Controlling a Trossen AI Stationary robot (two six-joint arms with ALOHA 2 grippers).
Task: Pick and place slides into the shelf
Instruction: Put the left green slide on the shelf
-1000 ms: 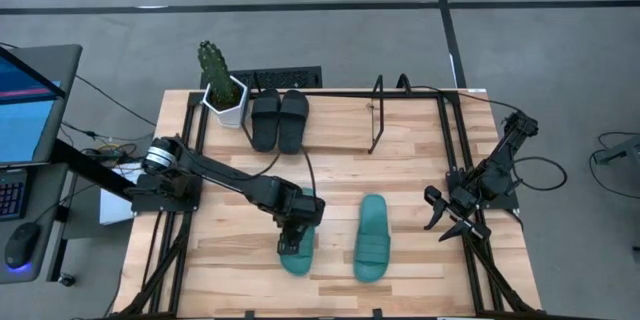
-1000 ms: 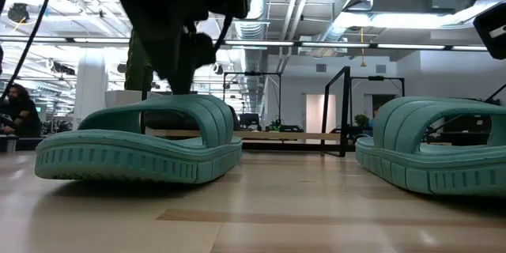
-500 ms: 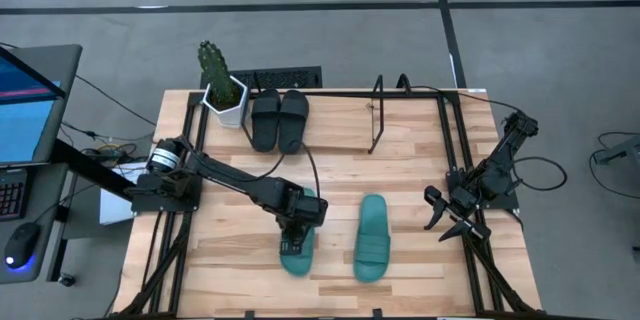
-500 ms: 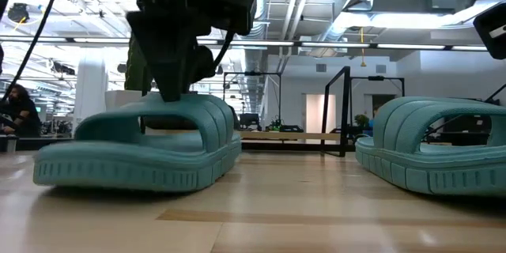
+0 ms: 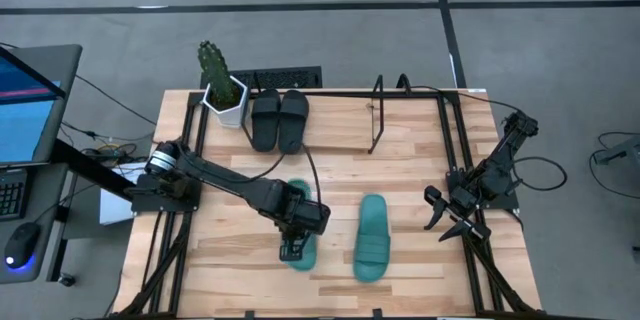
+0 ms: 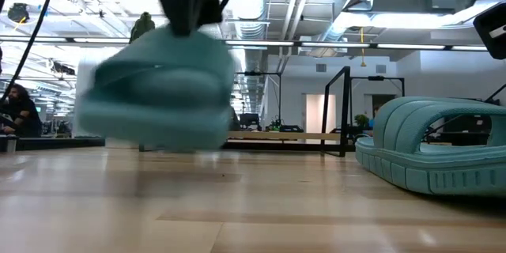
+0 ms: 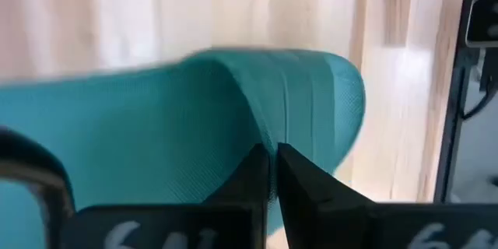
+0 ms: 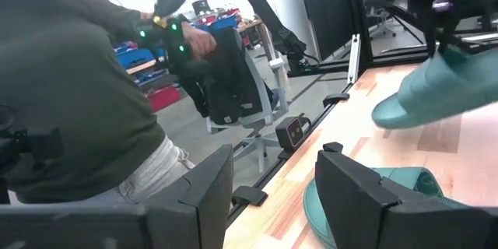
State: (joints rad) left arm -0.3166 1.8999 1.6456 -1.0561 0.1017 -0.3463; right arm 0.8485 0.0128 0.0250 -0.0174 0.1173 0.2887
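Observation:
My left gripper is shut on one teal slide, which hangs above the table's near middle. The other teal slide lies sole-down on the wood to its right and also shows in the low view. Two black slides sit side by side in the shelf, a thin black rod rack at the far edge. My right gripper waits open at the table's right side with nothing between its fingers. My left gripper pinches the teal slide's wide strap between its two fingers, which meet at the strap's ribbed top. The fingers come from above, pointing down. The slide hangs below them, lifted clear of the table and tilted.
A cactus in a white pot stands at the far left corner beside the shelf. Black arm-mount frames run along both table sides. Bare wood lies between the shelf and the teal slides. A person is beside the table in the right wrist view.
My left gripper has shut on the strap of the teal slide and gone up, shifting a little toward the near edge. The slide, flat on the table a second ago, is now lifted clear and tipped. The other slide has not moved.

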